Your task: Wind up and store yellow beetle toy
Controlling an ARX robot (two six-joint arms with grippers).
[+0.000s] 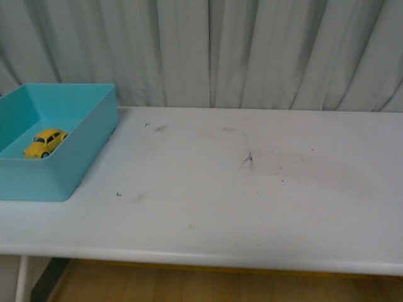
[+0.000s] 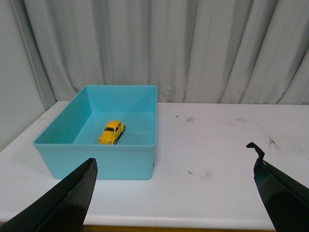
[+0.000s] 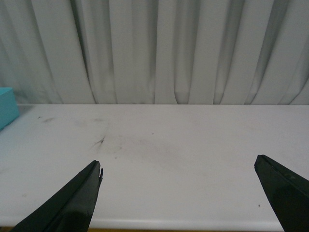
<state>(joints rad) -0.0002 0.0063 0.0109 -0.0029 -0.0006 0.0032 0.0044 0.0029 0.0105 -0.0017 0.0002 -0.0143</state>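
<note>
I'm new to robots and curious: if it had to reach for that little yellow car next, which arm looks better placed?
Probably the left. The yellow beetle toy sits inside the teal bin, straight ahead of the open left gripper. The right gripper, also open, sees only the bin's edge.

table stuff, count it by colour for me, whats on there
yellow: 1, the yellow beetle toy, sitting inside the bin
turquoise: 1, the open bin at the table's left end
total: 2
</note>
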